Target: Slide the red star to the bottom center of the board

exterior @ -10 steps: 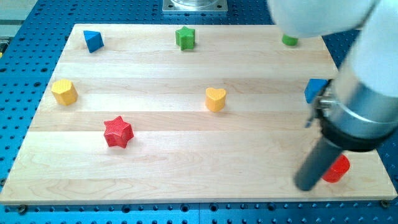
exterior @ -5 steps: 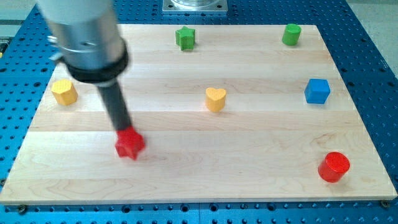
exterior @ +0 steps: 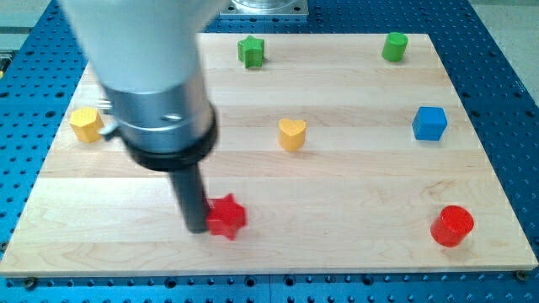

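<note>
Touching the red star [exterior: 226, 216] from the view's left, my tip [exterior: 196, 227].
No gripper shows; star near worktop [exterior: 354, 227] bottom edge.

Red star [exterior: 226, 216], yellow heart [exterior: 291, 134], blue cube [exterior: 429, 123] — pale wooden board [exterior: 354, 194].

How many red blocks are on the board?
2. The red star sits near the view's bottom, touching my tip on its right. The red cylinder is at the bottom right corner. The arm may hide other blocks.
</note>
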